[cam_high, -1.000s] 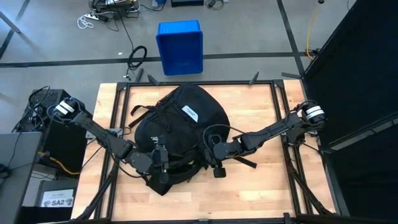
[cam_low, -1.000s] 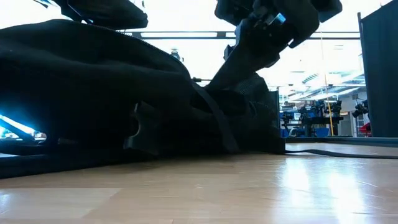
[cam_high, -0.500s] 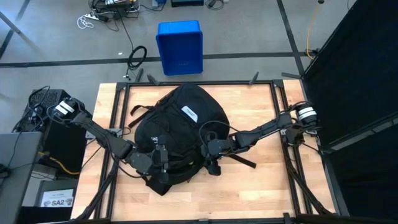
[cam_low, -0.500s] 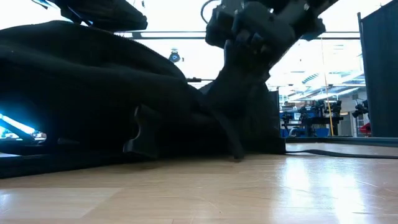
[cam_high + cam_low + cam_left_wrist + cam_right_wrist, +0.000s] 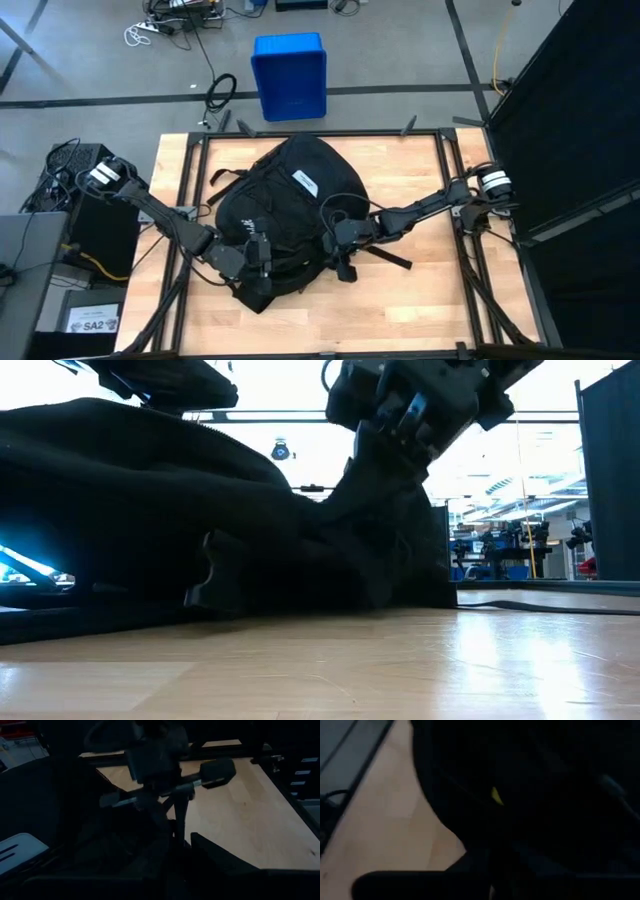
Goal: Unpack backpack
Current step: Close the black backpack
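The black backpack [image 5: 285, 205] lies flat on the wooden table [image 5: 430, 300], its white label [image 5: 306, 181] facing up. My left gripper [image 5: 262, 256] is at the backpack's near end, shut on its fabric. My right gripper [image 5: 337, 255] is at the backpack's near right side, and its shut fingers [image 5: 178, 817] point down into the dark fabric. In the low view the right gripper [image 5: 400, 430] stands above the fabric. The right wrist view shows dark fabric with a small yellow spot [image 5: 496, 796]. My left gripper holds the backpack's fabric at its near end [image 5: 258, 272], coming nearly level from the table's left. The backpack's bulk rests on the table. The fingers and the dark fabric hide the exact part and how many layers. My right gripper's shut fingertips reach down to the backpack's near right side [image 5: 175, 837]. The place is too dark to tell whether they touch or pinch anything.
A blue bin [image 5: 289, 75] stands on the floor beyond the table's far edge. A loose black strap [image 5: 392, 259] trails from the backpack onto the bare wood to the right. A black frame rail [image 5: 447, 170] runs along the table's sides.
My right gripper has moved toward the table's left, onto the backpack's near right side, sinking a little and rolling slightly. The fabric and buckle below it have shifted a little to the left in the low view.
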You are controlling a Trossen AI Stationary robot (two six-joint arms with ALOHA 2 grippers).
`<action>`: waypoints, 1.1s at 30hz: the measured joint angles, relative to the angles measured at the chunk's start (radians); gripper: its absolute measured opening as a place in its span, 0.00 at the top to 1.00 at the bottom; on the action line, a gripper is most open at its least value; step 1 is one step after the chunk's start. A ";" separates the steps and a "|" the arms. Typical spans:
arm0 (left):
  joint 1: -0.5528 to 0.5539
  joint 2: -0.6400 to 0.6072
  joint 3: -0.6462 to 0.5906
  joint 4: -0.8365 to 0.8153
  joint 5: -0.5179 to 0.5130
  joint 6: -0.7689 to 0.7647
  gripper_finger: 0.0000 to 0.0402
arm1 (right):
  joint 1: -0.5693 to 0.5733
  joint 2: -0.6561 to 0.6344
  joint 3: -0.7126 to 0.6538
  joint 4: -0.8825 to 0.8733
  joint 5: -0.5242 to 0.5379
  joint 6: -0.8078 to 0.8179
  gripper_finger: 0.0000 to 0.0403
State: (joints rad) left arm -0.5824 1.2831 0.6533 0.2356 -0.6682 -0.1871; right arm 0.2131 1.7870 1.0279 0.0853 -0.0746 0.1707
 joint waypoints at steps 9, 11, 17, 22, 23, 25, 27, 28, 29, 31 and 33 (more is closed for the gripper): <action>0.000 0.000 0.000 0.000 0.038 0.000 0.85 | 0.008 -0.127 0.000 -0.036 0.065 -0.030 1.00; 0.000 0.000 0.000 0.005 0.065 0.000 0.85 | 0.013 -0.166 0.000 -0.064 0.092 -0.042 1.00; 0.000 0.000 0.000 0.031 0.105 0.010 0.85 | 0.015 -0.271 0.000 -0.193 0.212 -0.060 1.00; 0.002 0.034 0.000 0.133 0.133 0.098 0.85 | 0.006 -0.312 0.000 -0.312 0.327 -0.063 1.00; 0.006 0.046 0.000 0.164 0.150 0.118 0.85 | 0.001 -0.312 0.000 -0.328 0.345 -0.063 1.00; 0.008 0.074 0.000 0.219 0.182 0.158 0.85 | -0.014 -0.313 0.000 -0.376 0.377 -0.063 1.00; 0.013 0.101 0.000 0.267 0.203 0.185 0.85 | -0.035 -0.310 0.000 -0.415 0.401 -0.054 1.00; 0.017 0.113 0.000 0.278 0.216 0.189 0.85 | -0.048 -0.306 0.000 -0.431 0.411 -0.048 1.00; 0.021 0.123 0.000 0.290 0.222 0.192 0.85 | -0.058 -0.304 0.000 -0.459 0.421 -0.045 1.00; 0.028 0.142 0.000 0.300 0.237 0.188 0.85 | -0.078 -0.303 -0.001 -0.486 0.437 -0.042 1.00; 0.038 0.155 0.000 0.299 0.237 0.178 0.85 | -0.093 -0.302 0.000 -0.497 0.445 -0.041 1.00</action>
State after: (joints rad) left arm -0.5445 1.4385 0.6529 0.5342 -0.4309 -0.0087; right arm 0.1205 1.4849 1.0275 -0.4115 0.3706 0.1299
